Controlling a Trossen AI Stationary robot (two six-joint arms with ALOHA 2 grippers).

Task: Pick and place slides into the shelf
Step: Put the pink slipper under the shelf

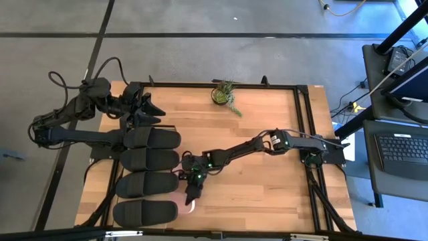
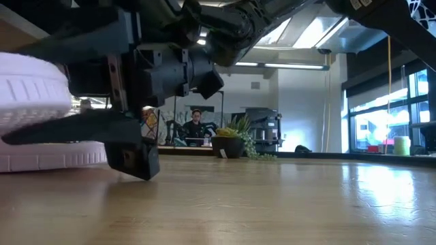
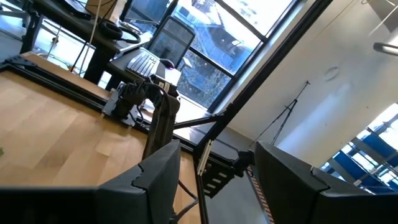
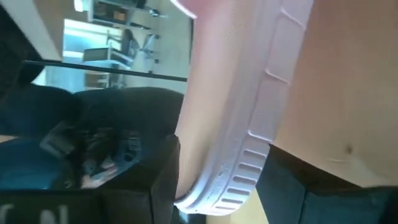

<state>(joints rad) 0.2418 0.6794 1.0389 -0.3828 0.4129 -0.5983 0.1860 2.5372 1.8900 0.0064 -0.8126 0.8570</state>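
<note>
You're looking at the right claw (image 1: 192, 194) reaching low across the counter (image 1: 267, 194) with the pale pink slide (image 1: 189, 205) held at the near edge, just beside the row of four black slides (image 1: 148, 175). In the right wrist view its dark fingers (image 4: 155, 180) are straddling the pink slide's ribbed sole edge, one on each side, and the rim is sitting right between them. The jaws are standing partly apart around that edge, with a grip on the sole. The low view is showing the same thing: the claw is down at the counter surface with the pale sole pressed against it.

The left claw (image 1: 148, 110) is waiting at the far left corner, jaws apart and holding nothing, pointed out at the room.

The four black slides are lying side by side along the left edge, and they're covering whatever is beneath them, so the shelf itself isn't showing clearly. A small potted plant (image 1: 224, 94) is standing at the far edge, well clear.

So you're in the place step on a pink slide. Next you'll be needing a push into the shelf, a clean release, then a retreat without clipping the nearest black slide.
</note>
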